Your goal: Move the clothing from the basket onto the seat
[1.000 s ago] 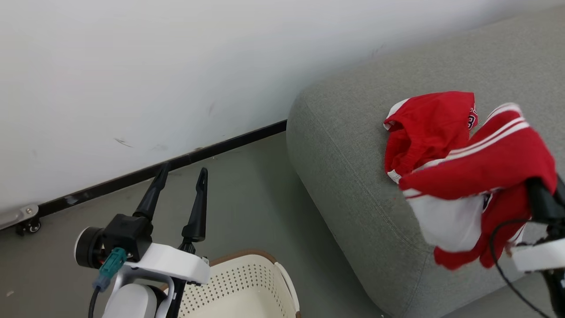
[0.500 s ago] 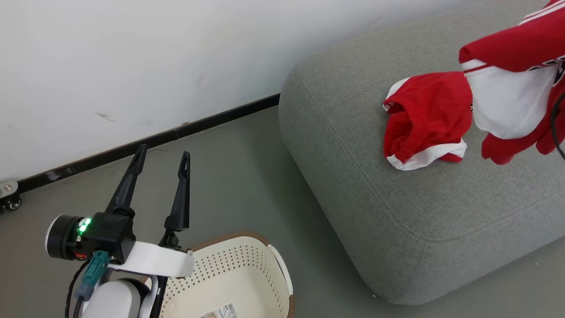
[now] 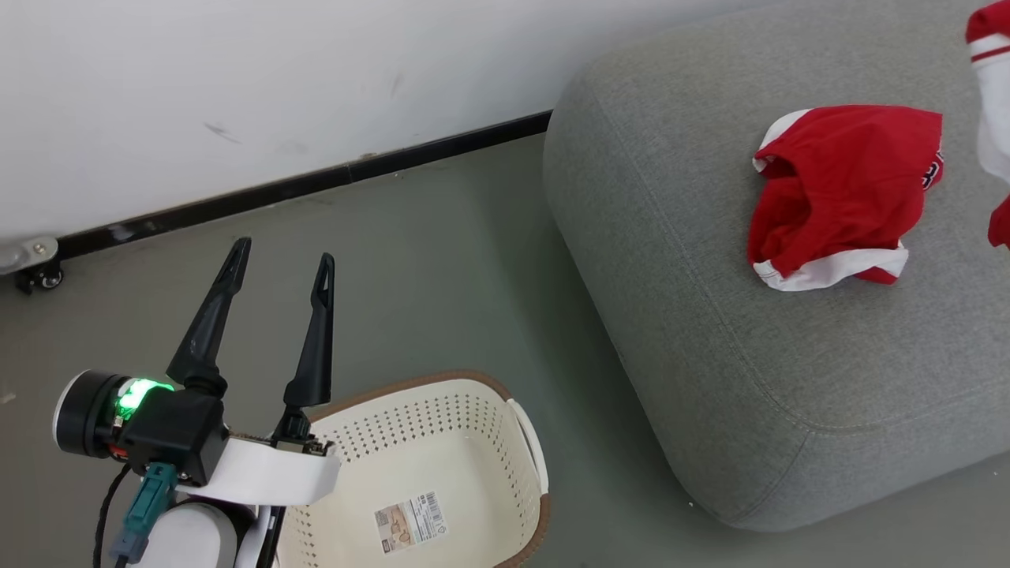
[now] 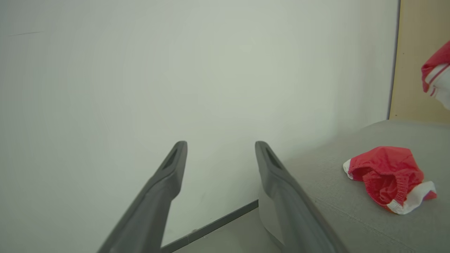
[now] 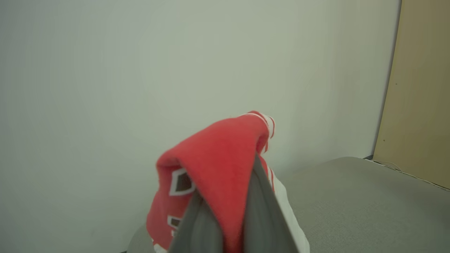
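- Head view: the red shorts (image 3: 844, 189) lie crumpled on top of the grey seat (image 3: 710, 355), toward its far side, with the white-edged hem turned to the front.
- In the left wrist view the shorts (image 4: 386, 175) rest on the seat (image 4: 351, 218) with the gathered waistband open toward the camera.
- The jersey (image 3: 993, 118) hangs at the right edge of the head view, above the seat and apart from the shorts; the left wrist view catches a striped corner of it (image 4: 436, 75) up in the air.
- Seen from the right wrist, the right claw (image 5: 230, 207) is pressed together on the jersey (image 5: 218, 165), red cloth with dark lettering draped over both fingers, with the seat (image 5: 369, 203) below and beyond.
- The basket (image 3: 418, 383) stands on the floor (image 3: 442, 276) near the seat's front corner but not touching it, and a printed label (image 3: 409, 521) shows on its bottom.
- The left claw (image 3: 282, 252) is spread wide and grips nothing, held just beside the basket's left rim; in its own view its fingers (image 4: 220, 144) point at the white wall (image 4: 175, 70).
- A black skirting strip (image 3: 316, 177) runs along the wall's foot.
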